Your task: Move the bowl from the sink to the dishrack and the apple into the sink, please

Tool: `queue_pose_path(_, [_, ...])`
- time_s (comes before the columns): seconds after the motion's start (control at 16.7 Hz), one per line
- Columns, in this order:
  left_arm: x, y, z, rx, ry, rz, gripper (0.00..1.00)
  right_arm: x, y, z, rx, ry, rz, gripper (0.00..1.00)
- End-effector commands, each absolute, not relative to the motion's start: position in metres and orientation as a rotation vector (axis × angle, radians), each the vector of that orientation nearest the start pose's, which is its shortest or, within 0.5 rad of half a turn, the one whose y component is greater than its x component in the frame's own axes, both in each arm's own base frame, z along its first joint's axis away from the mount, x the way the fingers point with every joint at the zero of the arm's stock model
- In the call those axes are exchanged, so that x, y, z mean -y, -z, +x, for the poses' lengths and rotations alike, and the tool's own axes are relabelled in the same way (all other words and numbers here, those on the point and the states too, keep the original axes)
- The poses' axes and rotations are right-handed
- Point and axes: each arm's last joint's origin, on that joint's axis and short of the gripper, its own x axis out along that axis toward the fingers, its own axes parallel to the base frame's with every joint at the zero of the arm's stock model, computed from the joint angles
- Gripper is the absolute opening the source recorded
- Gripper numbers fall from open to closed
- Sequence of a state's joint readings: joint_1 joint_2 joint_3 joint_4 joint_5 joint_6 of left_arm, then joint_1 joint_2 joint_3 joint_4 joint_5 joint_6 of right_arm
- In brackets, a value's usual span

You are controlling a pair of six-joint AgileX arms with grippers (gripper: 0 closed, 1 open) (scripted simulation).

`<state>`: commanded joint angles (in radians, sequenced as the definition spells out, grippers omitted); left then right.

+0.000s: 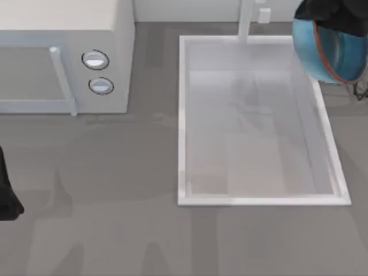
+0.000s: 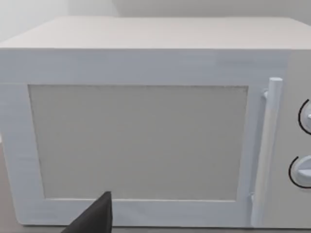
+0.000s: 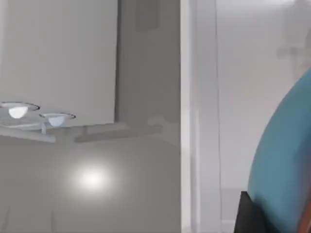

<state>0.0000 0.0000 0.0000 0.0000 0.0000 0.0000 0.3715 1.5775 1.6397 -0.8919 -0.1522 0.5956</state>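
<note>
**A:** Whereabouts of the bowl (image 1: pixel 330 49)?

**B:** Up in the air, clear of the basin, tipped on its side over the far right corner of the sink (image 1: pixel 190 198), just right of the faucet (image 1: pixel 246 23). Gripped by the right end effector (image 1: pixel 330 20), closed on the rim by the look of it. One dark finger (image 3: pixel 250 213) lies flat against the teal wall in the right wrist view.

**A:** Handling?

**B:** Probably stiff and fairly light, but glossy, so likely slippery. Likely brittle too if dropped on the sink's edge. Best held at the rim, one finger inside and one outside, as seems the case now. Worth keeping it level and moving slowly, given how far it tilts.

**A:** Anything hard to make out?

**B:** Plenty. Exact pinch point buried under the dark wrist. Bowl's right side cut off at the top view's edge. Thin dark wire (image 1: pixel 361 89) just below it, too little to name. Cannot place the apple or the dishrack from here.

**A:** And the other side?

**B:** Left arm (image 1: pixel 7 198) parked at the desk's left edge, facing the microwave (image 1: pixel 63 57). Grip state there impossible to tell.
</note>
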Motion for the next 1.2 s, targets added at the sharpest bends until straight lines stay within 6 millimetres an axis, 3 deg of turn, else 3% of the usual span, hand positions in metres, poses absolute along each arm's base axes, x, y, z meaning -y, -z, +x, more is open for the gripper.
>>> queue_pose_path(0.12, [0.001, -0.160, 0.106, 0.000, 0.000, 0.000, 1.00, -0.071, -0.365, 0.340, -0.764, -0.155, 0.487, 0.00])
queue_pose_path(0.24, [0.001, -0.160, 0.106, 0.000, 0.000, 0.000, 1.00, -0.007, -0.365, 0.354, -0.567, -0.066, 0.455, 0.00])
queue_pose_path(0.36, [0.001, -0.160, 0.106, 0.000, 0.000, 0.000, 1.00, 0.047, -0.370, 0.348, -0.393, -0.001, 0.360, 0.00])
queue_pose_path(0.48, [0.001, -0.160, 0.106, 0.000, 0.000, 0.000, 1.00, 0.084, -0.382, 0.329, -0.246, 0.037, 0.236, 0.00])
queue_pose_path(0.6, [0.001, -0.160, 0.106, 0.000, 0.000, 0.000, 1.00, 0.102, -0.400, 0.304, -0.118, 0.039, 0.119, 0.00])
queue_pose_path(0.78, [0.001, -0.160, 0.106, 0.000, 0.000, 0.000, 1.00, 0.107, -0.418, 0.280, -0.009, 0.015, 0.010, 0.00])
queue_pose_path(1.2, [0.001, -0.160, 0.106, 0.000, 0.000, 0.000, 1.00, 0.107, -0.416, 0.284, -0.004, 0.009, 0.004, 0.00])
